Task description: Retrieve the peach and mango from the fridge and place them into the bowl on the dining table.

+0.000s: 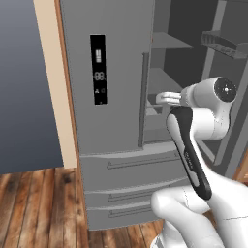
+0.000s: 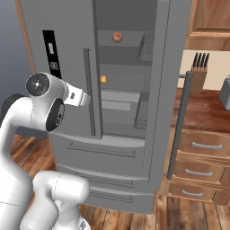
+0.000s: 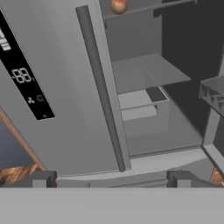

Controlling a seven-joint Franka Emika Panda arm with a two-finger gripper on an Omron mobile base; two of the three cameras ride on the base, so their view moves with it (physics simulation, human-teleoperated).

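You're in a home kitchen: grey fridge, wooden drawers, knife block, plank floor.

White arm, dark joints, apparently glossy

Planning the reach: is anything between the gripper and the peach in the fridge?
Nothing visible blocks it. The fridge has its right door swung open, and the peach sits exposed on an upper shelf. The open gripper is outside, near the closed left door's handle.
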